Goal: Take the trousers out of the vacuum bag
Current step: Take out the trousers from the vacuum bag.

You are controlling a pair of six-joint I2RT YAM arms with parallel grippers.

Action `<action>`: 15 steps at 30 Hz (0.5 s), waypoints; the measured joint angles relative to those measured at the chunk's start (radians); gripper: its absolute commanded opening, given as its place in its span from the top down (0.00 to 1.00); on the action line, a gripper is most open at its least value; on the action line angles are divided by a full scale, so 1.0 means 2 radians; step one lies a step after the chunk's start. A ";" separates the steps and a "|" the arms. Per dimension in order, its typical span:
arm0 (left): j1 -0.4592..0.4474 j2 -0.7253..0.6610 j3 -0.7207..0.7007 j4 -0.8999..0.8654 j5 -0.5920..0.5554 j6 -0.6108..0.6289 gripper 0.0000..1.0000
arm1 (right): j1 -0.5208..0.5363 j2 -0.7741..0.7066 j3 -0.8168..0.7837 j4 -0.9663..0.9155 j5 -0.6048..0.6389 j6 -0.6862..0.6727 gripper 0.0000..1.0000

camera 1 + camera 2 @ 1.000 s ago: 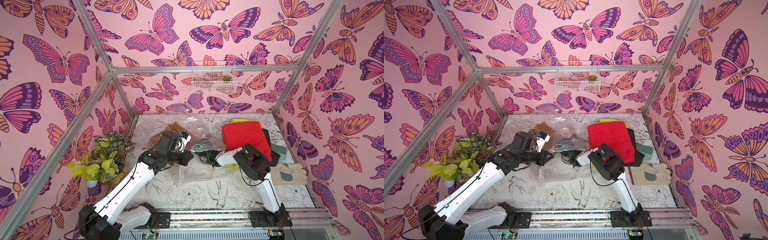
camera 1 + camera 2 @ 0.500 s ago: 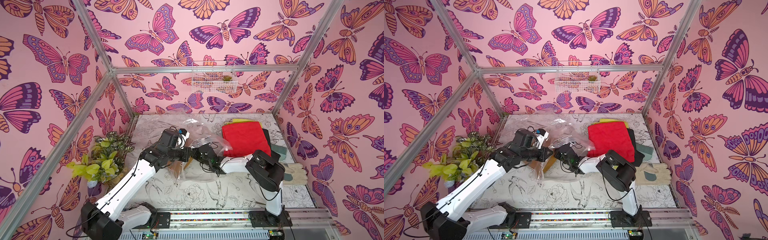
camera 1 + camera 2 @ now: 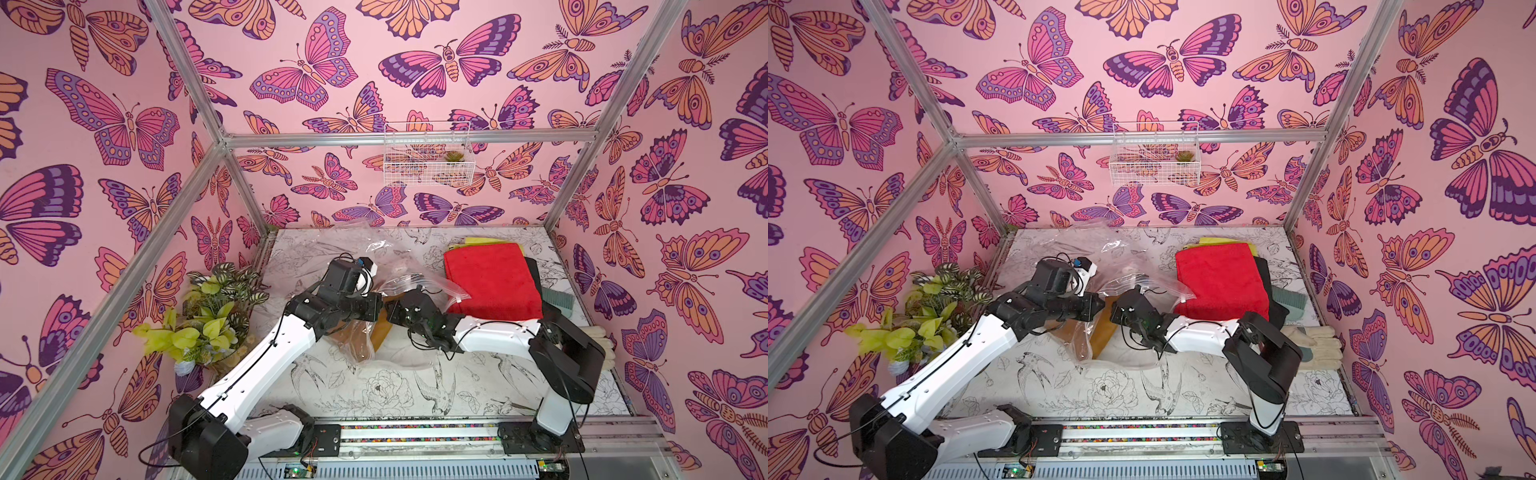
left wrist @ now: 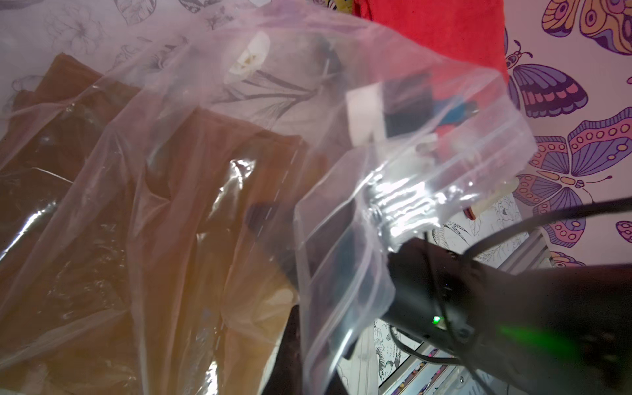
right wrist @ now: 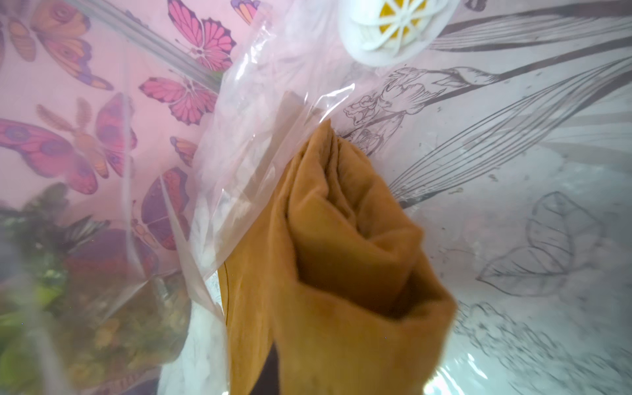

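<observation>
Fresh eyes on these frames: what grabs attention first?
Pink butterfly wallpaper on every wall. In the middle, the left gripper pinches the clear vacuum bag while the right gripper grips mustard brown trousers inside it. Bright red trousers sit at the table's far right.

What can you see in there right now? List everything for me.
vacuum bag: one, clear, crumpled mid-table
mustard trousers: one, brown, inside bag
red trousers: one, red, top of far-right pile
yellow trousers: one, yellow, under red
black trousers: one, black, under red
teal trousers: one, green, pile's right edge
work gloves: seemingly two, pale, right edge
plant: one, green, left edge
wire basket: one, white, back wall
left tool: black, shut, apparently pinching bag
right tool: black, gripping mustard trousers
</observation>
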 measured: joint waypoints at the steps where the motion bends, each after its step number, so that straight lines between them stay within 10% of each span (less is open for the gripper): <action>1: 0.000 -0.001 -0.005 0.004 0.000 -0.002 1.00 | 0.000 -0.009 0.000 -0.012 0.000 -0.004 1.00; 15: -0.001 -0.015 -0.057 0.049 0.006 -0.018 1.00 | -0.007 -0.124 0.016 -0.193 -0.023 -0.032 1.00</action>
